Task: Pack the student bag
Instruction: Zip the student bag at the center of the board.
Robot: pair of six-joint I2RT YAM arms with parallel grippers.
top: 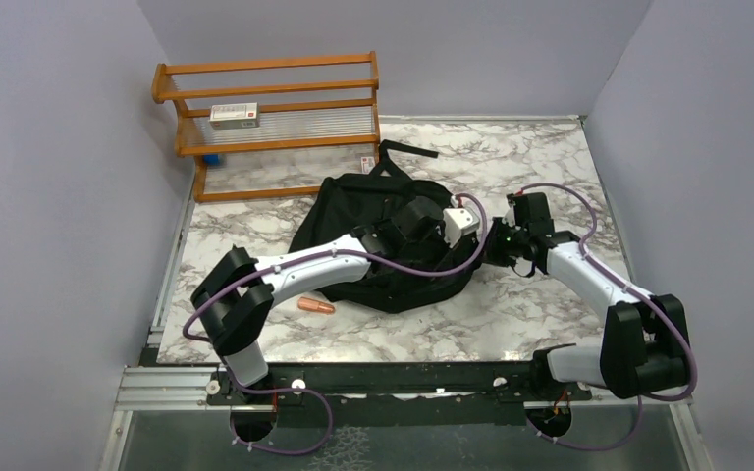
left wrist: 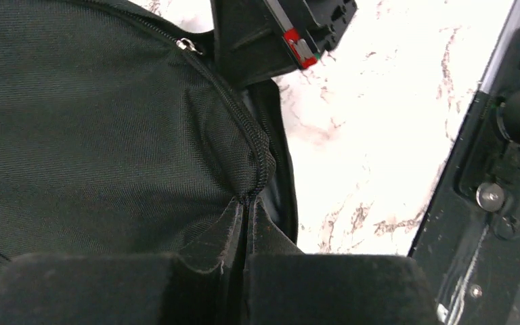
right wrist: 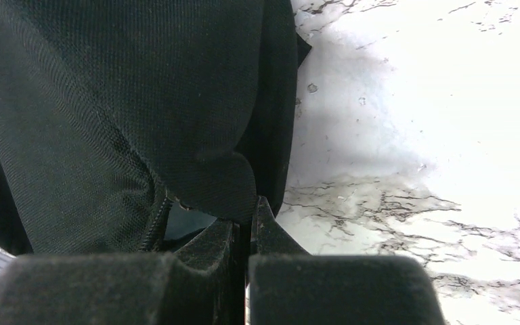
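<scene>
The student bag (top: 412, 292) is a big, black, rounded heap of woven cloth. It lies slumped on the marble table (top: 511, 324) just in front of the wooden rack (top: 275, 118), with one black strap (top: 407, 150) trailing beside the rack's foot. From the left wrist its zip (left wrist: 244, 128) curves down across the cloth, with a small metal pull (left wrist: 188, 45) near the top. The left gripper (left wrist: 244, 230) is pinched tight on a fold of cloth where the zip ends. The right gripper (right wrist: 247, 223) is likewise closed on a hanging edge of the bag, on the side away from the rack. From above, both wrists cover that side of the bag, so neither grip can be made out there. The bag's mouth and lining are hidden. A black part with a red tab (left wrist: 298, 51) is cut off at the top of the left wrist view. A small box (top: 234, 115) sits on the rack, its label too small to read.
</scene>
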